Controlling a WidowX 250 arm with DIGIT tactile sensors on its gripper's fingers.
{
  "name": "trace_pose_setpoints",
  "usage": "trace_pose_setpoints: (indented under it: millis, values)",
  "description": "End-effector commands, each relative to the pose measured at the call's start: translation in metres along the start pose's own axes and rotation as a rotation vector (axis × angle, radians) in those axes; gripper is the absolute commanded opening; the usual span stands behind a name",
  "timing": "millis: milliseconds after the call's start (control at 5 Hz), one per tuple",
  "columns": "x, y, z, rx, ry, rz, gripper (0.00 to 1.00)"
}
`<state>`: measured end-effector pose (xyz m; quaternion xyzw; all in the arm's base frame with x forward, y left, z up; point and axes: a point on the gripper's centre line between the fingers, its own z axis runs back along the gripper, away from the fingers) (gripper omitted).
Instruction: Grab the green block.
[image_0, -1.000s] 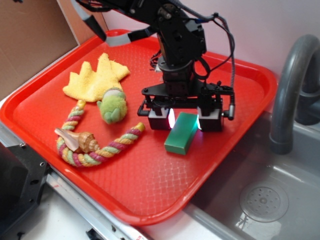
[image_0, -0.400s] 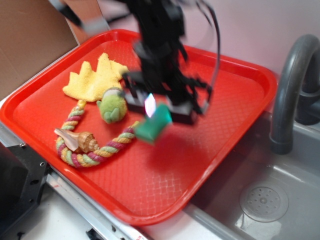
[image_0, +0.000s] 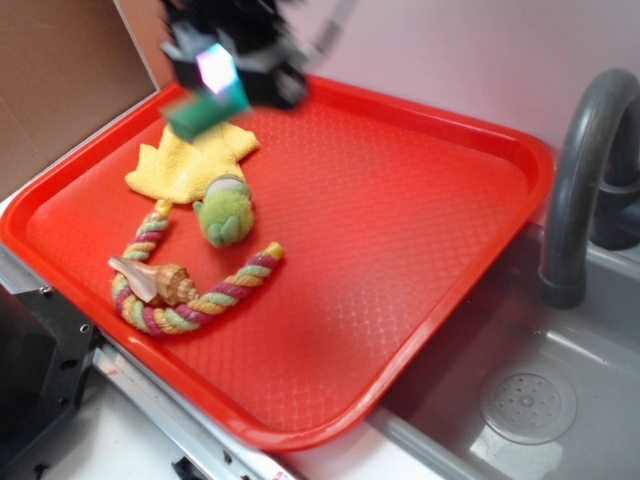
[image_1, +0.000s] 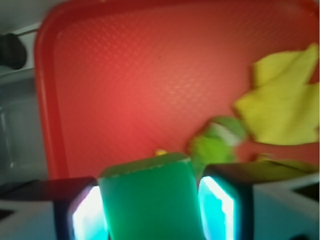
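One green block (image_1: 147, 200) clamped in the tool (image_1: 150, 207), raised above the red tray (image_0: 430, 250).
Exterior view: tool (image_0: 222, 75) and block (image_0: 205, 108), both blurred, hang over the tray's 11 o'clock corner, above the yellow cloth (image_0: 190, 160); plush toy (image_0: 225, 212), rope (image_0: 200, 305) and shell (image_0: 150, 280) lie below. Only the wrist view shows both lit pads (image_1: 216, 204) pressed against the block's sides. Risk: the smooth block may slip free if the arm swings fast, since the hold looks shallow.
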<state>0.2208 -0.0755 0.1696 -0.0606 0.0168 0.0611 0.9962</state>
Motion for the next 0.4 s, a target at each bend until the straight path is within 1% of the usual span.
trace_pose_setpoints:
  millis: [0, 200]
  values:
    - [-0.014, 0.0252, 0.0526, -0.081, -0.209, 0.093, 0.0]
    - [-0.0103, 0.0319, 0.0504, -0.154, -0.175, 0.084, 0.0]
